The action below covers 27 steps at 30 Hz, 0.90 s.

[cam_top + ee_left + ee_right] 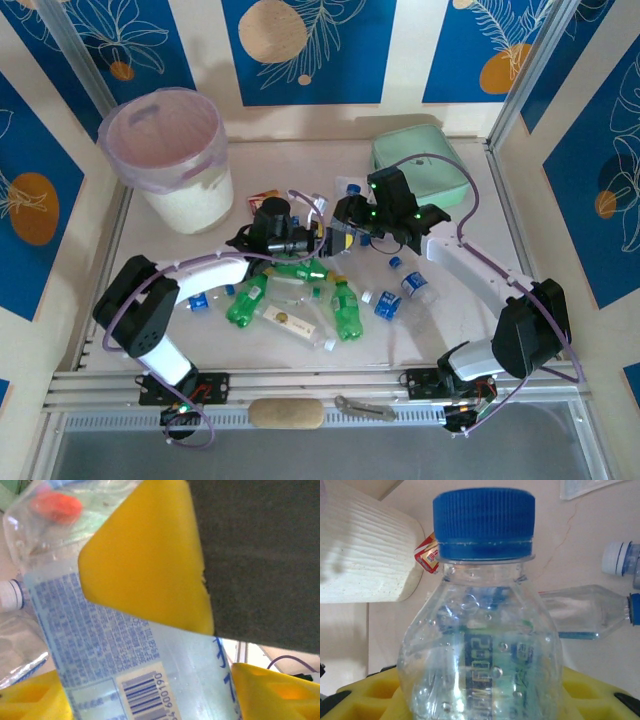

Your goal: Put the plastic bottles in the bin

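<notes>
Right wrist view gives me the best look: my right hand (480,702) is clamped on a blue-capped bottle (482,630). It is clear plastic beaded with droplets, with a ribbed blue cap and a dark label reading backwards through its wall. Behind it, up at the left, stands the white ribbed side of the bin (365,555). On the left wrist camera, my left hand (150,705) has its yellow fingers (30,700) against both sides of a barcode bottle (100,645), clear with a pale blue printed label. Another yellow pad with a dark back lies across it. These are one and the same bottle. From the top, both hands meet over the middle of the bench (300,165), well apart from the pink-lined bin in the far left corner. Green bottles (345,312) and clear blue-labelled bottles (412,285) lie loose on the bench below and beside them.
</notes>
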{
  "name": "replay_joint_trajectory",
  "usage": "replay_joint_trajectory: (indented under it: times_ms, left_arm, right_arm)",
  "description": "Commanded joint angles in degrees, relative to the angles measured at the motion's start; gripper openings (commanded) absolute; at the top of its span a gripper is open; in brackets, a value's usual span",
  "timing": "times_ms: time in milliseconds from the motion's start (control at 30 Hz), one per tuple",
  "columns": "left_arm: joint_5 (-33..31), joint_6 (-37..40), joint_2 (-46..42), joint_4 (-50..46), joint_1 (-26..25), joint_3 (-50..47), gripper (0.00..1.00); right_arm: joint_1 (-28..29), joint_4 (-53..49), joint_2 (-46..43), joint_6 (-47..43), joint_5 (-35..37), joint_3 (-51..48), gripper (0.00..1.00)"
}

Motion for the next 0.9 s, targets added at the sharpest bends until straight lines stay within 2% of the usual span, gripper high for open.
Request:
replay_joint_trajectory:
  times_ms: [0,100,200,300,433,567,767,867]
  left_arm:
    - [0.9,1.0,0.9,2.6,-0.5,0.9,0.56]
    - [-0.2,0.9,0.5,2.5,-0.5,0.5,0.55]
    - [-3.1,1.4,-0.5,1.0,-0.2,-0.2,0.55]
    - [-6.5,1.4,-2.0,-0.6,0.4,-1.4,0.55]
    - [-10.3,0.9,-4.7,-2.6,2.1,-3.6,0.55]
    - [-13.4,1.8,-9.1,-6.1,4.2,-5.1,0.55]
    - [-21.6,9.6,-17.4,-22.9,7.3,1.2,0.52]
    - [-22.2,12.2,-19.9,-30.5,11.2,7.6,0.51]
  right_arm:
    - [0.6,0.9,-1.4,-0.1,-2.7,0.8,0.45]
    - [0.6,1.0,-1.8,-0.3,-2.5,0.6,0.53]
    - [-0.3,0.5,-2.6,-1.0,-2.9,1.0,0.68]
    - [-2.5,0.6,-3.9,-1.6,-5.0,1.3,0.73]
    - [-6.6,1.9,-6.2,-0.7,-8.1,0.6,0.74]
    - [-9.2,3.8,-9.2,-0.2,-7.9,-2.0,0.74]
    - [-10.6,5.1,-12.2,0.2,-6.1,-6.4,0.74]
    - [-10.5,6.8,-12.8,1.1,-6.6,-8.7,0.74]
